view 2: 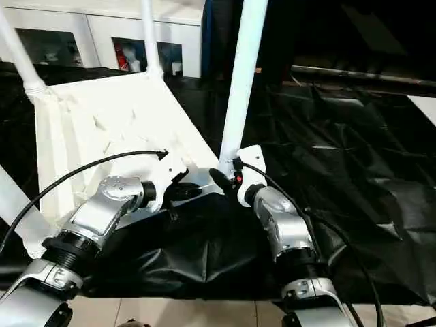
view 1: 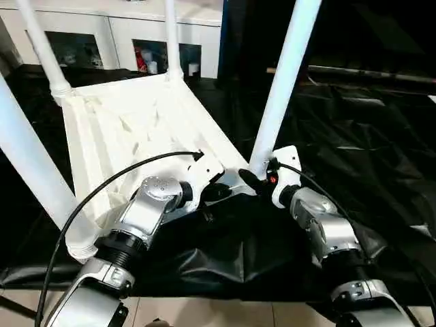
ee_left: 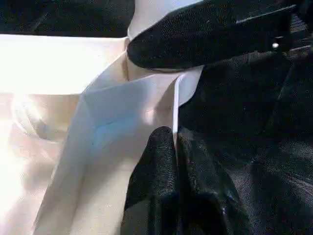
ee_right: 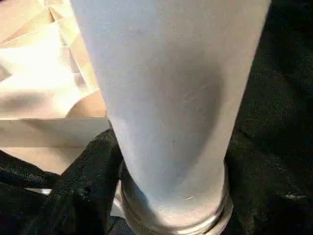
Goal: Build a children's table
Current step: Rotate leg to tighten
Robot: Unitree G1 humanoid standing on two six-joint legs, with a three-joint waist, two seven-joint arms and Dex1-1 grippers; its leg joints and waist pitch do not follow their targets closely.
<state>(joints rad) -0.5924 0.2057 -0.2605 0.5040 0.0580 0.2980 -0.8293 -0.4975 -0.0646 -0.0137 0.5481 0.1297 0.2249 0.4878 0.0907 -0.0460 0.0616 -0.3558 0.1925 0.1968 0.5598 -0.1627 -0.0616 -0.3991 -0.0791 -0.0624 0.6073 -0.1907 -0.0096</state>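
The children's table lies upside down on a black sheet, its white ribbed top (view 1: 136, 122) facing up with its legs standing in the corner sockets. My left gripper (ee_left: 172, 139) is shut on the thin rim wall (ee_left: 174, 105) of the top, close to the near right corner. My right gripper (view 1: 257, 178) sits at the base of the near right leg (view 1: 283, 88), with one black finger (ee_right: 83, 186) pressed against the leg's collar; the other finger is hidden behind the leg.
Other legs (view 1: 41, 41) (view 1: 170, 41) rise at the far corners, and one (view 1: 27, 157) stands at the near left. A white cabinet (view 1: 122, 34) stands behind. The black sheet (view 1: 368, 136) spreads to the right; pale floor (view 1: 204, 313) shows below its near edge.
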